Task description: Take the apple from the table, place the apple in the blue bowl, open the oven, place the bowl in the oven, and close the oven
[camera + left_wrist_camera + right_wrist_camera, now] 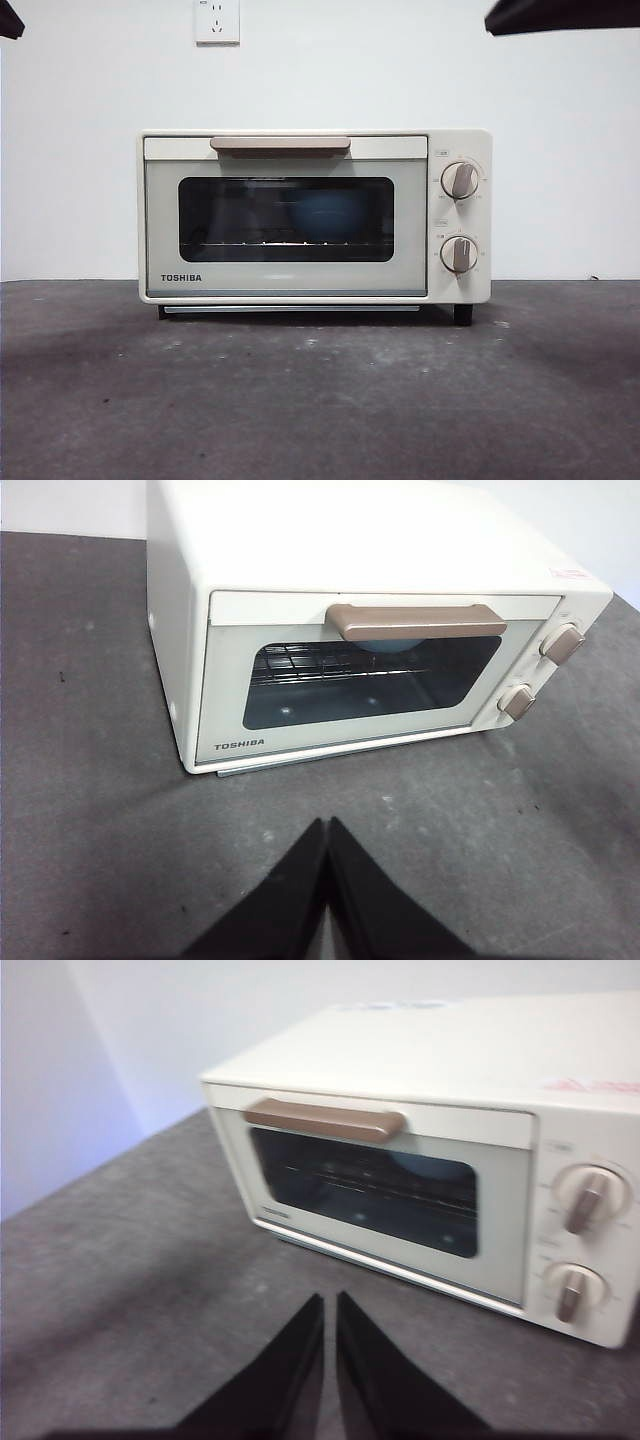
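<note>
1. Bare dark grey surface (320, 400), scuffed with pale marks, lies nearest the front camera and runs back to the oven.
2. Behind the dark glass window (286, 218), the blue bowl (328, 217) sits on the wire rack (320, 665) inside the oven (315, 215), towards the knob side. The apple cannot be made out through the glass.
3. The oven door is closed, with its beige bar handle (280, 145) across the top and two round knobs (459, 181) stacked beside the window.
4. The left gripper (327, 830) hangs above the surface, well in front of the oven, its fingers pressed together and holding nothing.
5. The right gripper (330, 1305) hangs likewise off the oven's front, its fingers nearly together with a thin gap and holding nothing.
6. A white wall socket (217, 21) is mounted on the wall above the oven.
</note>
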Controlling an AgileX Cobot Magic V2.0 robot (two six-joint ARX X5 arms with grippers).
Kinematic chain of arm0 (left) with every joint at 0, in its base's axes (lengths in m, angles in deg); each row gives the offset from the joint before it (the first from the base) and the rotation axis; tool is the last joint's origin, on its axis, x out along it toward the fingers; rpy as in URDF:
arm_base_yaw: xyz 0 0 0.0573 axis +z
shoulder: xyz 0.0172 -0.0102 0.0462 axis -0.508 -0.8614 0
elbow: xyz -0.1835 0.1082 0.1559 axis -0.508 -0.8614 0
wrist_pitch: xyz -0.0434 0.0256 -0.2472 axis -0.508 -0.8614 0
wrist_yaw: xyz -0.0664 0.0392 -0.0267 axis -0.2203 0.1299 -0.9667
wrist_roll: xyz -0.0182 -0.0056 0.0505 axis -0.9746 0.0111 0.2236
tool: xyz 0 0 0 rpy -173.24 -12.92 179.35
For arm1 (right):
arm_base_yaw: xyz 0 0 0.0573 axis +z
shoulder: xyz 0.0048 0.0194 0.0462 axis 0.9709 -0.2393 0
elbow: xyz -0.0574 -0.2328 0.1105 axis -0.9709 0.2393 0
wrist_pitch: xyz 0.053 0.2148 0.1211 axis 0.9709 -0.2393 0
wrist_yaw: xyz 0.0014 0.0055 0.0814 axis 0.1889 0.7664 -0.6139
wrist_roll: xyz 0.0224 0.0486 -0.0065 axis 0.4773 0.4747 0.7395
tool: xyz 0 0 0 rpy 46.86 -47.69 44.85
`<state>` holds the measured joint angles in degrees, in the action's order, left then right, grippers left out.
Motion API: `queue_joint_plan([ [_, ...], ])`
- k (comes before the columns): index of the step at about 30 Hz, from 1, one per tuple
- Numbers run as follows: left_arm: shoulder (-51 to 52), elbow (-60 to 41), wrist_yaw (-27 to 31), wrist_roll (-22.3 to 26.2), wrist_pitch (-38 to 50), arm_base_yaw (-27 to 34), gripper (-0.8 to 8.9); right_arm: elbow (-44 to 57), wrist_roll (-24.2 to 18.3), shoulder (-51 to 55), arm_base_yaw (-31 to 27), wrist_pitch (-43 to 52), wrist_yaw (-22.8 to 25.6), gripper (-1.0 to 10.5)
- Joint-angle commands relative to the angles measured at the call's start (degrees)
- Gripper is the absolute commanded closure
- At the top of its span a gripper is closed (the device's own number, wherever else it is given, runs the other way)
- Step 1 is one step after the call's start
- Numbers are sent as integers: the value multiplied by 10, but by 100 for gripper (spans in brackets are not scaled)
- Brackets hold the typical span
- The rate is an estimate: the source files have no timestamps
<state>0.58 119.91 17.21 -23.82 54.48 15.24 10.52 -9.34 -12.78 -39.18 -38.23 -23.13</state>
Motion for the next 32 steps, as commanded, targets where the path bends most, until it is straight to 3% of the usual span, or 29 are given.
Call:
queue_joint_plan([
  [1,-3,8,3,4,6,-2,806,-1,-5,-2,4,11,15,941],
  [16,-3,8,3,5,6,-2,806,-1,-5,-1,4,52,16,941],
  [21,8,7,27,84,7,9,806,-1,-5,-1,4,53,16,941],
  [24,26,2,68,104,21,42,806,-1,-5,-1,4,53,16,941],
  [32,155,-127,70,113,165,167,806,-1,-5,-1,4,53,16,941],
])
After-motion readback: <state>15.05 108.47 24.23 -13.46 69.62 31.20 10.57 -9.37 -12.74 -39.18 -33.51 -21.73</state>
